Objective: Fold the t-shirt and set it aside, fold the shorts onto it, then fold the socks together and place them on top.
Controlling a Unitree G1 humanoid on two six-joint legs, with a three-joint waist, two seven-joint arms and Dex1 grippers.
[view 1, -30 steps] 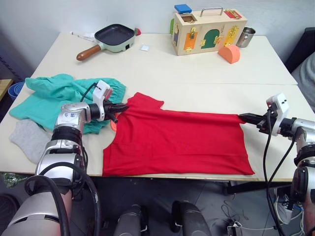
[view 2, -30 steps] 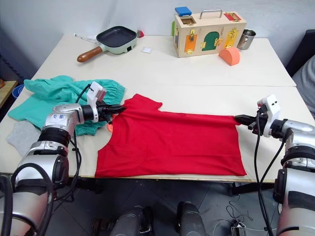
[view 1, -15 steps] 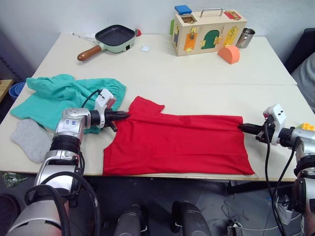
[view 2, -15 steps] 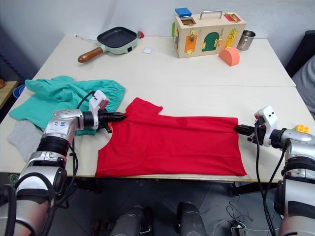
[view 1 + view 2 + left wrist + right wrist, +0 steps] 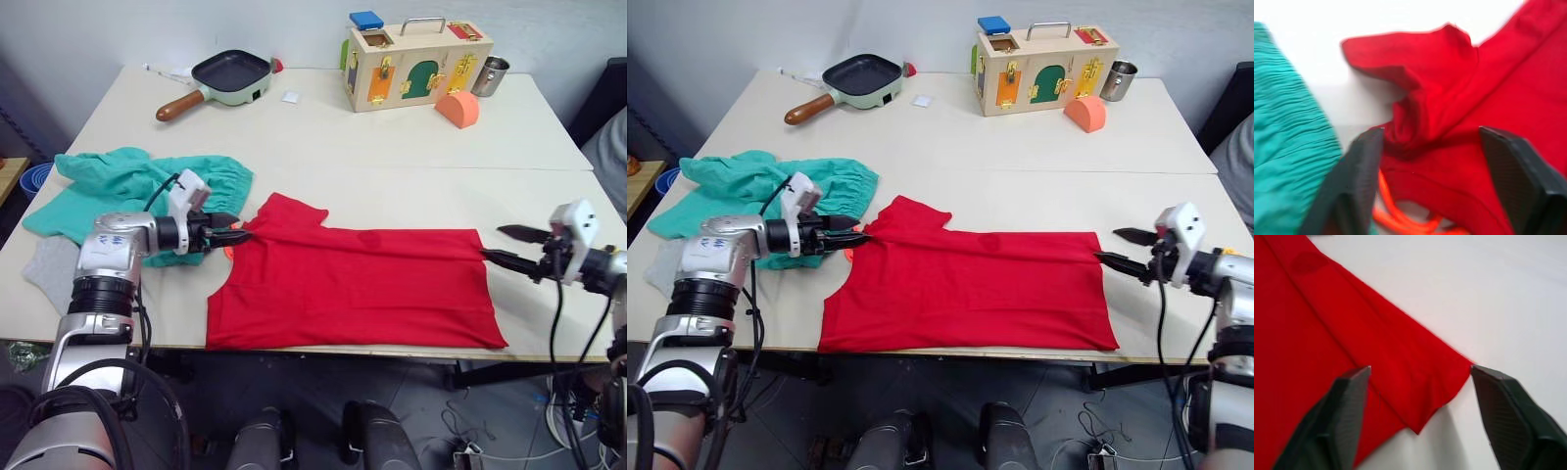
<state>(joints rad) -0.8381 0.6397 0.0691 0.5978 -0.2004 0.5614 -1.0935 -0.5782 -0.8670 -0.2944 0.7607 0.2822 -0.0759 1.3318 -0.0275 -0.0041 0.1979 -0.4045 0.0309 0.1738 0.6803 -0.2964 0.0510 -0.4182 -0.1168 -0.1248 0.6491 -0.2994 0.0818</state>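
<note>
The red t-shirt (image 5: pixel 353 284) lies flat on the table, folded lengthwise into a long band, with one sleeve (image 5: pixel 1410 58) sticking out at its left end. At that sleeve my left gripper (image 5: pixel 240 233) is open, its fingers (image 5: pixel 1359 166) standing either side of the cloth without pinching it. My right gripper (image 5: pixel 495 243) is open at the shirt's right-hand corner (image 5: pixel 1444 377). The teal shorts (image 5: pixel 118 186) lie bunched to the left, their orange drawstring (image 5: pixel 1400 218) under the shirt's edge. A grey sock (image 5: pixel 44 266) lies near the table's left front corner.
At the back of the table are a frying pan (image 5: pixel 230 73), a wooden latch box (image 5: pixel 416 59) with a blue block (image 5: pixel 364 18) on it, a metal cup (image 5: pixel 491 73) and an orange block (image 5: pixel 457 108). The front edge runs just below the shirt.
Both grippers have opened and let go of the shirt's ends. The right arm has drawn back to the right, the left a little to the left. The shirt lies still.
</note>
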